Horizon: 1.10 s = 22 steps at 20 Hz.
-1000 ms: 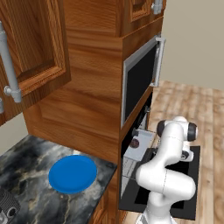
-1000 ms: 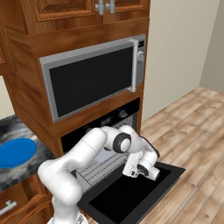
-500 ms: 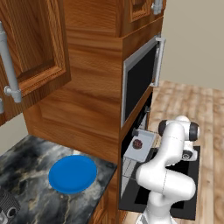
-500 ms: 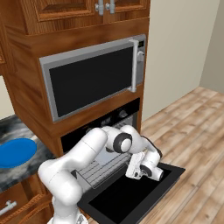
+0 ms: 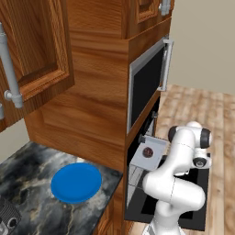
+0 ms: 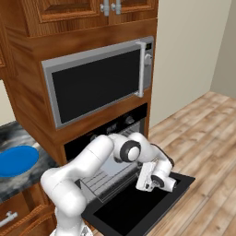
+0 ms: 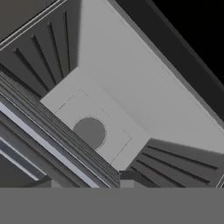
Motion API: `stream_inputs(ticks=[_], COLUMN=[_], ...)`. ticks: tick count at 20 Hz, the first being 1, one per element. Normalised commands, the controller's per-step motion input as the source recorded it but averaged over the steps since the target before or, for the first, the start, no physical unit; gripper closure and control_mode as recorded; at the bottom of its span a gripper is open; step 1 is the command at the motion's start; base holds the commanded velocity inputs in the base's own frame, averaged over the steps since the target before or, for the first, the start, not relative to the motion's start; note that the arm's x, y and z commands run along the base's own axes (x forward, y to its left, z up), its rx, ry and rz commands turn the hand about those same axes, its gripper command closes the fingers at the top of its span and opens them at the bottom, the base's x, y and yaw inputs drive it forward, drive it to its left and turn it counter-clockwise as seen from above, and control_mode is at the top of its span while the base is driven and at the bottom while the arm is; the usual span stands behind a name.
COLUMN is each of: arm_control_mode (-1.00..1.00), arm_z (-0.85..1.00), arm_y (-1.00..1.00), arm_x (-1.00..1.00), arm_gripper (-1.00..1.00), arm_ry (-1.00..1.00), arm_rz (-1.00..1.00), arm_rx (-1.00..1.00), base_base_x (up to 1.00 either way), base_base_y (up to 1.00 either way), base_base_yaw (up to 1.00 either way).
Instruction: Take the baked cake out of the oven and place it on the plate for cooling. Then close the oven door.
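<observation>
Blue plate (image 5: 76,182) on dark marble counter (image 5: 32,209).

Both base views look forward and down at the oven (image 5: 142,179) from behind the arm, one from its left, one from its right, sharing the open oven door (image 6: 138,207). The hand view looks closely into the oven's grey interior.

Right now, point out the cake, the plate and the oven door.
cake (image 5: 148,152), left base view, its top.
plate (image 5: 76,182), left base view, its middle.
oven door (image 6: 129,214), right base view, its dark inner glass.
</observation>
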Motion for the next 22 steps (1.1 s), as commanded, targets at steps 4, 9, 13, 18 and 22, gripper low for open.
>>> stream_inputs(ticks=[4,9,13,18,22], arm_control_mode=[-1.0,-1.0,-1.0,-1.0,-1.0], arm_z=[-0.34,-0.34,-0.31,-0.29,-0.26], arm_y=[-0.22,-0.18,-0.07,-0.09,-0.17], arm_x=[-0.31,-0.27,-0.18,-0.16,-0.21], arm_gripper=[1.0,1.0,1.0,1.0,1.0], arm_ry=[0.1,0.11,0.1,0.08,0.03], arm_rz=[0.0,0.0,0.0,0.0,0.0], arm_rx=[-0.04,-0.06,-0.07,-0.05,-0.02], base_base_x=[0.0,0.0,0.0,0.0,0.0], base_base_y=[0.0,0.0,0.0,0.0,0.0], base_base_yaw=[0.0,0.0,0.0,0.0,0.0])
